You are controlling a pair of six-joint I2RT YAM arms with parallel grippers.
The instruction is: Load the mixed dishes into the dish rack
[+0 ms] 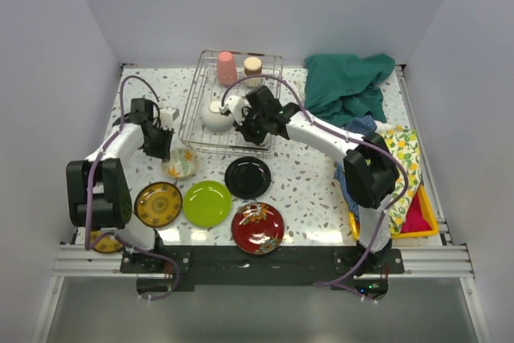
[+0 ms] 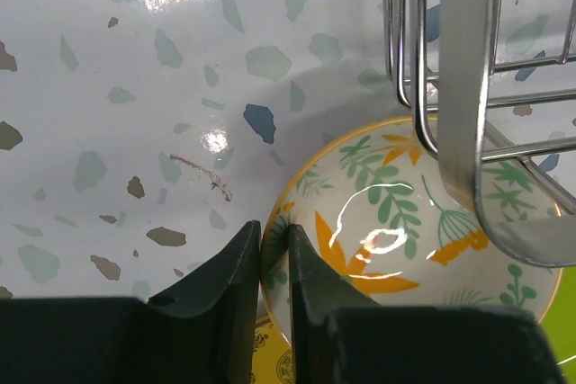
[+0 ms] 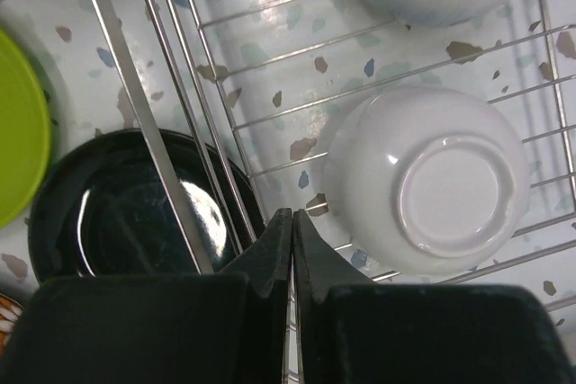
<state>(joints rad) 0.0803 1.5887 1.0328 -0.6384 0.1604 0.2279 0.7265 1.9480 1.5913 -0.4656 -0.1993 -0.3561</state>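
The wire dish rack (image 1: 233, 98) stands at the back centre and holds a salmon-pink cup (image 1: 226, 67), a beige cup (image 1: 253, 66) and a white bowl (image 1: 217, 116). My left gripper (image 2: 274, 227) is shut on the rim of a floral bowl (image 2: 405, 222), just left of the rack's corner (image 2: 459, 87). In the top view the bowl (image 1: 179, 164) sits by the rack's near-left corner. My right gripper (image 3: 292, 215) is shut and empty over the rack's near edge, beside an upturned white bowl (image 3: 432, 182). Brown-gold (image 1: 158, 203), lime-green (image 1: 207, 203), black (image 1: 247, 177) and red floral (image 1: 258, 227) plates lie in front.
A teal cloth (image 1: 345, 86) lies at the back right. A yellow-patterned cloth (image 1: 401, 150) drapes over a yellow tray (image 1: 418, 218) at the right edge. Another brown-gold plate (image 1: 104, 240) shows by the left arm's base. Walls enclose the table on three sides.
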